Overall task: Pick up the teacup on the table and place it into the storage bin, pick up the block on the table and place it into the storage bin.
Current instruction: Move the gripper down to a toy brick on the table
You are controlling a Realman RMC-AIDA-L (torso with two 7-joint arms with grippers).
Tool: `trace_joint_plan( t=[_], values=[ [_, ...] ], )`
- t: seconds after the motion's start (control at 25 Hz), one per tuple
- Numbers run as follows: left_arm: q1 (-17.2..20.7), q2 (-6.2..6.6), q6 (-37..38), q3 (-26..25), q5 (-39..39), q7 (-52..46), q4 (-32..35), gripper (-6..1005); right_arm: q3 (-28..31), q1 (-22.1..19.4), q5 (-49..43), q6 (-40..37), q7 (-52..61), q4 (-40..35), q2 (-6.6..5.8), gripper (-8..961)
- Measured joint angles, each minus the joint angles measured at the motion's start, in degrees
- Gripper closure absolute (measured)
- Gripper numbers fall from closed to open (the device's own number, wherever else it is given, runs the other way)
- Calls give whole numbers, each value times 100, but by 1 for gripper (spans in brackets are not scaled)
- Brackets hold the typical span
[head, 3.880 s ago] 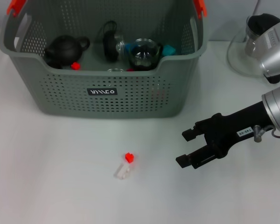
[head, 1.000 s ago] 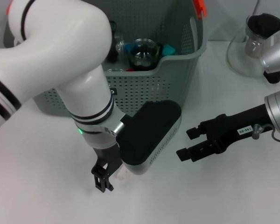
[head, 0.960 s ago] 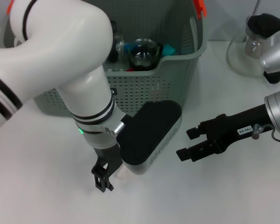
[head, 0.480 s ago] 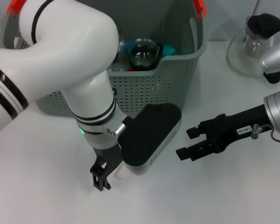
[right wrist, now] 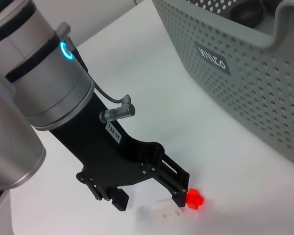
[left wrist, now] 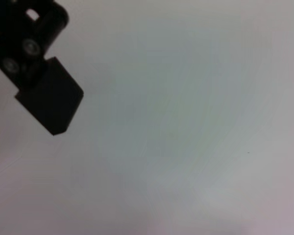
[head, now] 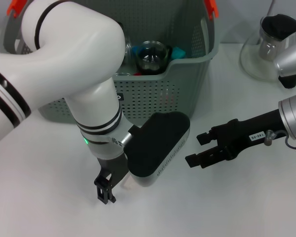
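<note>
The block, white with a red end (right wrist: 195, 199), lies on the white table in front of the storage bin (head: 187, 74), a grey-green perforated basket also seen in the right wrist view (right wrist: 245, 98). My left gripper (right wrist: 149, 199) is open and low over the block, with black fingers on either side of its white part (right wrist: 162, 211). In the head view my left gripper (head: 106, 190) and wrist hide nearly all of the block. My right gripper (head: 197, 147) is open and empty, to the right of the block. No teacup shows on the table.
The bin holds a glass cup (head: 150, 54) and other items, partly hidden by my left arm. A glass vessel with a black top (head: 274, 34) stands at the back right. The left wrist view shows one black fingertip (left wrist: 49, 103) over bare table.
My left arm has swung in from the left and come down over the block, where it now holds still. My right gripper has barely moved.
</note>
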Motion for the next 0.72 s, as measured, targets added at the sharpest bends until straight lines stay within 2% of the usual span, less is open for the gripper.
trace_joint_plan(
  t=[0.72],
  values=[
    [-9,-1,-32,88,-13,0,-125,94,0,0,1,46,-4,0,13,28]
  ],
)
